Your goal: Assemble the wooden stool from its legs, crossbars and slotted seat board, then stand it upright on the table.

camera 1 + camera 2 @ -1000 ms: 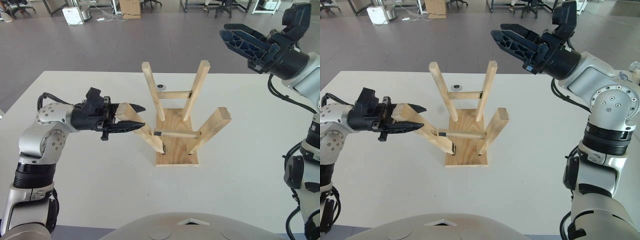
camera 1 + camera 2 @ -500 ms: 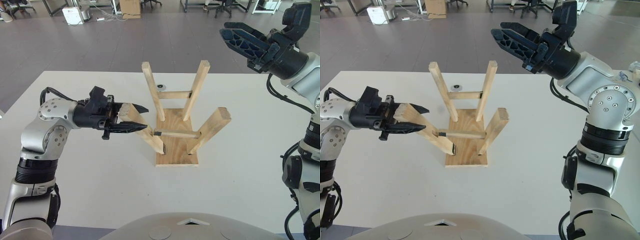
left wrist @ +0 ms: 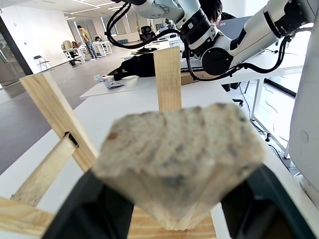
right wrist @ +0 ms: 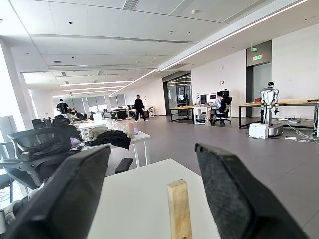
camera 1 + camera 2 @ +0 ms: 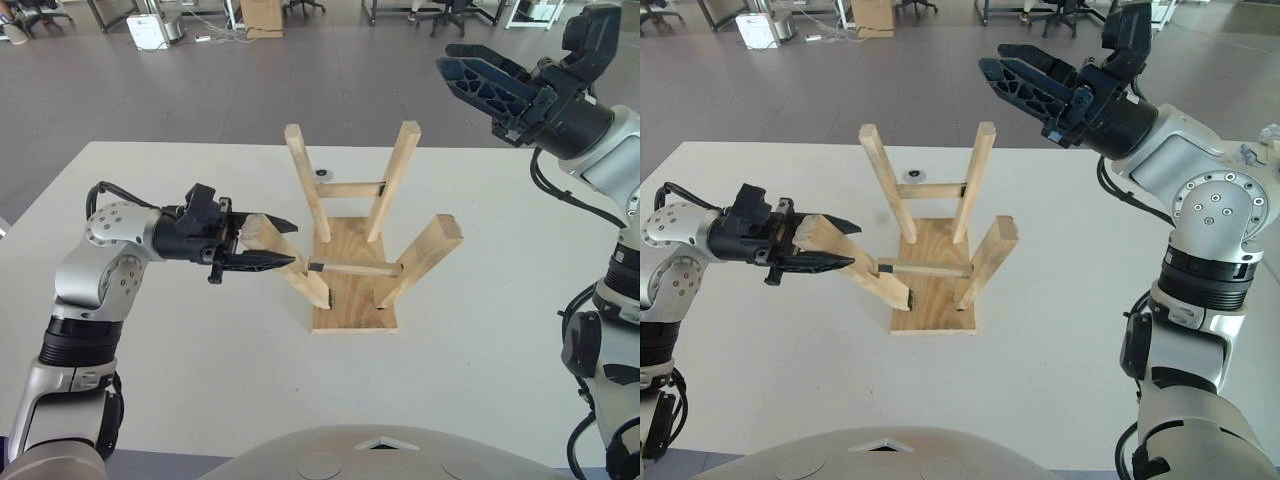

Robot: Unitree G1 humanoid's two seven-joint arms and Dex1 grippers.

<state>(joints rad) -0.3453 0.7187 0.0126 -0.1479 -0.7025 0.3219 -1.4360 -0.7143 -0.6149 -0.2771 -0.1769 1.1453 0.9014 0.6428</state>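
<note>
The wooden stool lies upside down on the white table (image 5: 190, 350), its seat board (image 5: 352, 305) flat and its legs pointing up and outward. Crossbars (image 5: 352, 188) join the leg pairs. My left gripper (image 5: 295, 241) is shut on the top end of the near left leg (image 5: 300, 275), whose sawn end (image 3: 179, 154) sits between the black fingers (image 3: 84, 211). My right gripper (image 5: 478, 85) hangs open high above the table's far right, clear of the stool. One leg tip (image 4: 179, 211) shows far off between its wide-spread fingers (image 4: 65, 189).
A small round disc (image 5: 322, 175) lies on the table just behind the stool, between the far legs. Bare table stretches to the left, right and front of the seat board. Beyond the far table edge is open floor.
My left arm has swung its elbow inward, and the gripper sits slightly lower and further right on the leg. The stool and the right arm have barely shifted.
</note>
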